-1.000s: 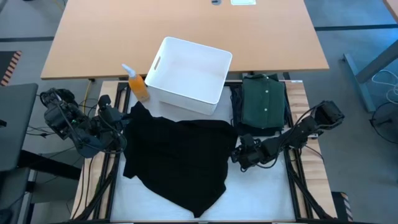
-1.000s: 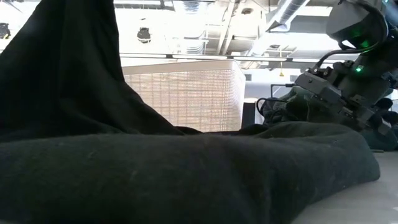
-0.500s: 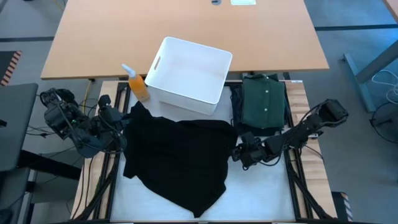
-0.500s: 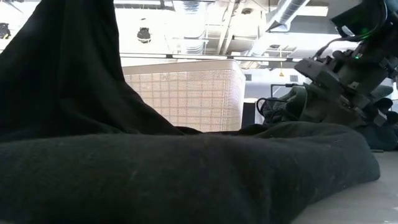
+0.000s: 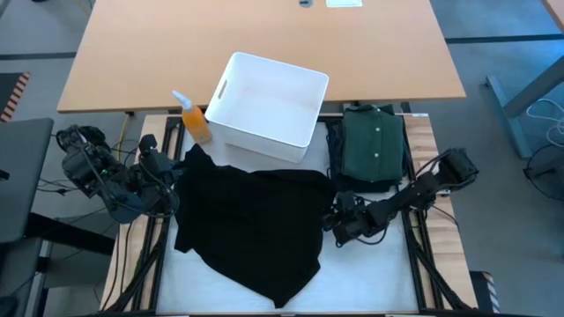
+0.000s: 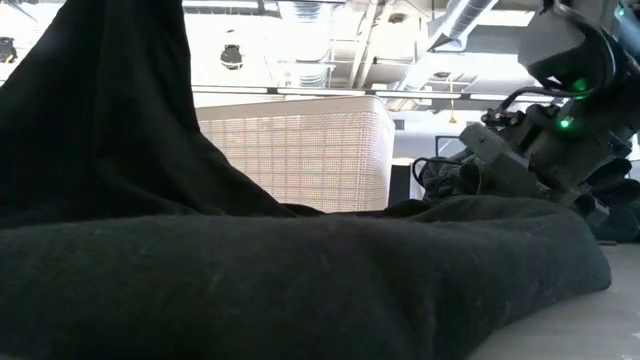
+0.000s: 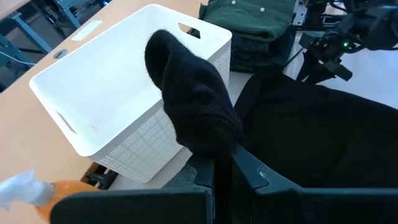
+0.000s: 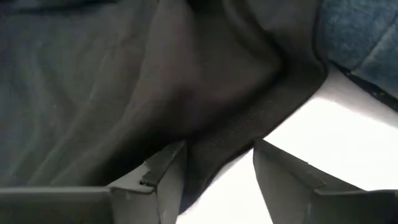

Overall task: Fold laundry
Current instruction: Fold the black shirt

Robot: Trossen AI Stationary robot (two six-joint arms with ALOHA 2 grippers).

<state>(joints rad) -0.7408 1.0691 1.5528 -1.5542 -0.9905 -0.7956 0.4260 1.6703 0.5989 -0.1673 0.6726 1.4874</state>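
Black garment (image 5: 251, 220) lay mid-bench, corner pinched in left tool (image 7: 222, 163). Right tool (image 8: 214, 171), nudged closer to its right edge, jaws apart straddling the hem, narrowing. Grab probably next.

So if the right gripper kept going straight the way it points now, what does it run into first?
Most likely the black garment: the right gripper stands open with the cloth's edge between its fingers, the fabric filling the view ahead. Depth is hard to judge.

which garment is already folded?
The dark green buttoned shirt, a neat rectangle right of the white bin. The black garment lies spread and rumpled mid-table.
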